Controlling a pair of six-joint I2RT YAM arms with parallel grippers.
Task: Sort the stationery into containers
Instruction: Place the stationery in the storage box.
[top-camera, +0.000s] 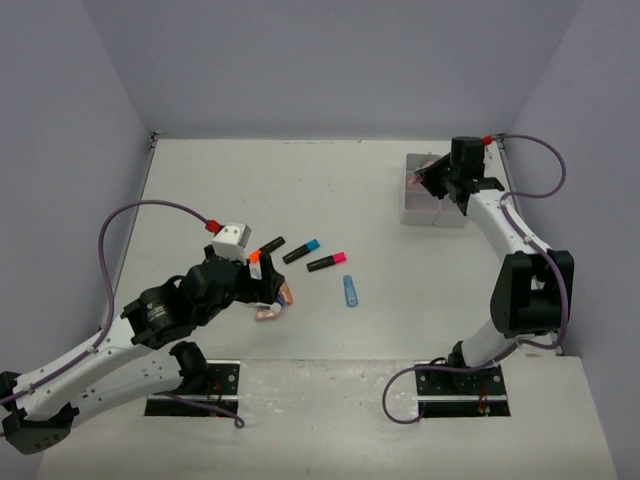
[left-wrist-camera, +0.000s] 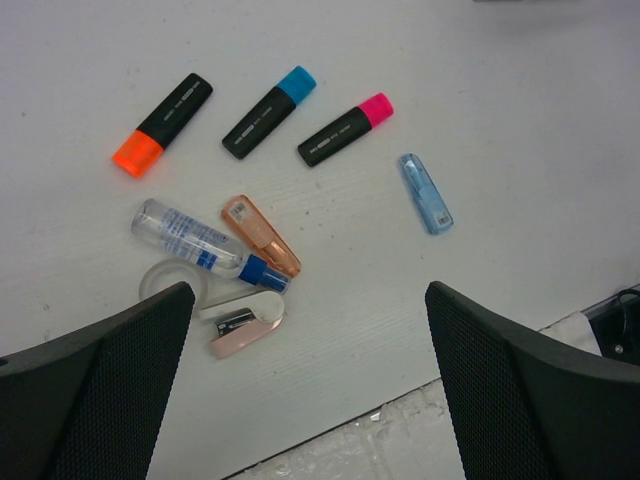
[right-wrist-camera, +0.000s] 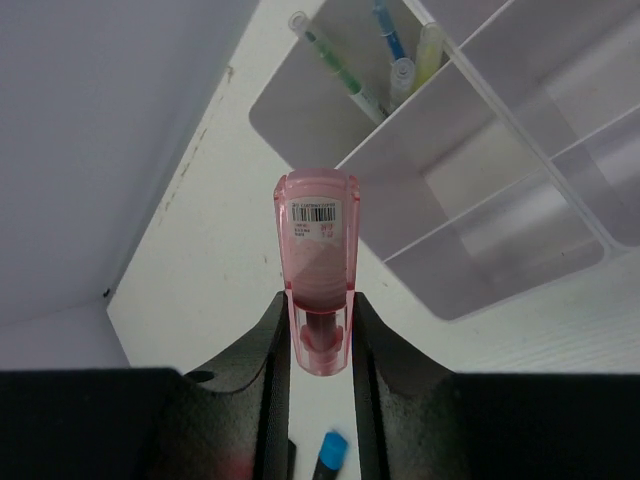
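My right gripper (right-wrist-camera: 318, 335) is shut on a pink translucent piece (right-wrist-camera: 316, 262) and holds it above the table just beside the white organiser box (right-wrist-camera: 470, 150), which also shows at the far right of the top view (top-camera: 420, 208). Thin pens (right-wrist-camera: 392, 50) lie in its far compartment. My left gripper (left-wrist-camera: 310, 400) is open and empty above the table, well in from the near edge. Beyond it lie three black highlighters with orange (left-wrist-camera: 162, 125), blue (left-wrist-camera: 268, 112) and pink (left-wrist-camera: 345, 130) caps, a blue piece (left-wrist-camera: 426, 193), a copper piece (left-wrist-camera: 262, 235), a clear bottle (left-wrist-camera: 205, 245), a tape roll (left-wrist-camera: 165, 280) and a small pink stapler (left-wrist-camera: 245, 322).
Grey walls close in the table on the left, back and right. The table's front edge (left-wrist-camera: 330, 440) runs nearer than my left gripper. The left arm (top-camera: 160, 310) reaches over the near left of the table.
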